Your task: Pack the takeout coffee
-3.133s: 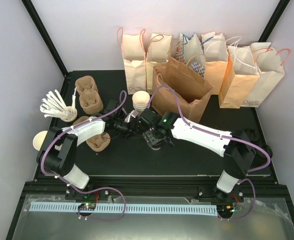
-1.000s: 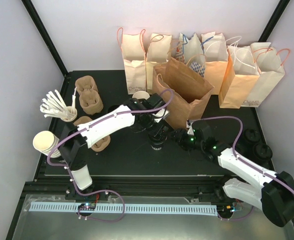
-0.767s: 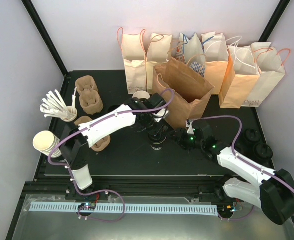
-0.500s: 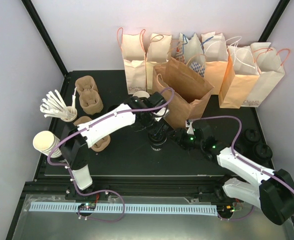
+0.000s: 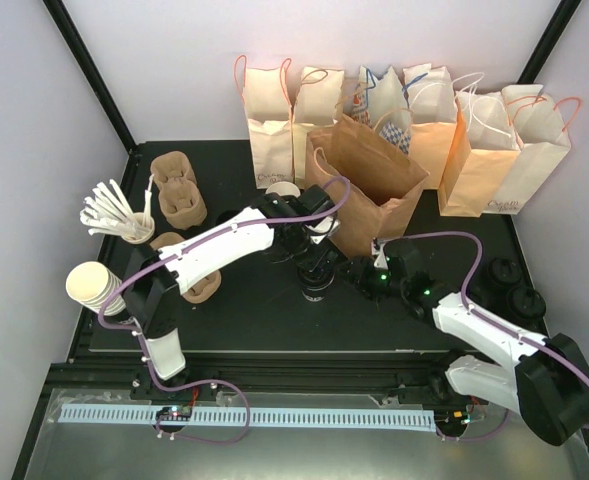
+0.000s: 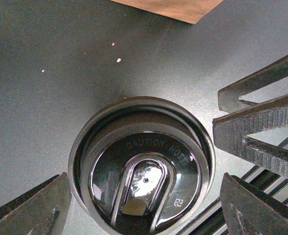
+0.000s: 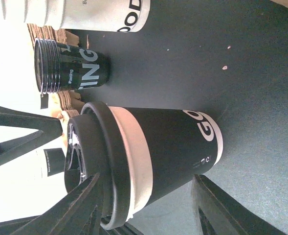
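Grasp step: left gripper (image 6: 143,188), jaws wide apart, straddles the lidded coffee cup (image 6: 141,181); right gripper (image 5: 359,279) beside it, jaws apart; next likely clamp and lift toward brown paper bag (image 5: 370,186).

Pale paper bags (image 5: 269,125) along the back, cardboard cup carriers (image 5: 179,195), white paper-wrapped sticks (image 5: 109,208), stacked white cups (image 5: 89,283)
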Available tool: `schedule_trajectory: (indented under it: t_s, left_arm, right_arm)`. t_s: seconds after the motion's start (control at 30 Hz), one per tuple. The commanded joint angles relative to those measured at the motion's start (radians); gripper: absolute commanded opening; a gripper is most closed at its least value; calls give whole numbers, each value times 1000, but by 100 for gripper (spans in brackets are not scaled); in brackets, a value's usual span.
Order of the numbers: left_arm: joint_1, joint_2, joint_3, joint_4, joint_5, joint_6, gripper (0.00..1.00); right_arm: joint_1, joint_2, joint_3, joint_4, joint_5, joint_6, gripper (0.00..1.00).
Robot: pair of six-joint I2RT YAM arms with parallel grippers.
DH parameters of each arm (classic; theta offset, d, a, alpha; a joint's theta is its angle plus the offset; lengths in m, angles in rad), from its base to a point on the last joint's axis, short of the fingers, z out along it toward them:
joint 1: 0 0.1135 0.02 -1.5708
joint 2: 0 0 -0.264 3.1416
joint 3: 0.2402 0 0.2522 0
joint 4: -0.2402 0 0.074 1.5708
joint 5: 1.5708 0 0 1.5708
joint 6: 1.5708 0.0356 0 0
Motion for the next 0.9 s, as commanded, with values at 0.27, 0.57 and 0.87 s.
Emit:
schedule_trajectory:
  t_s: [0.27,0.57,0.87]
  left_arm:
    - [-20,47,-5,14,-6,34,79]
    - [-28,54,-5,4,-20,34,67]
    - [-37,71,3,-12,-26,39,67]
  right_arm:
    - [-28,42,-19,109,-66,12,48]
    - [-28,54,-35,143,-100,27,42]
    - [-29,79,-88,265,-144,98,33]
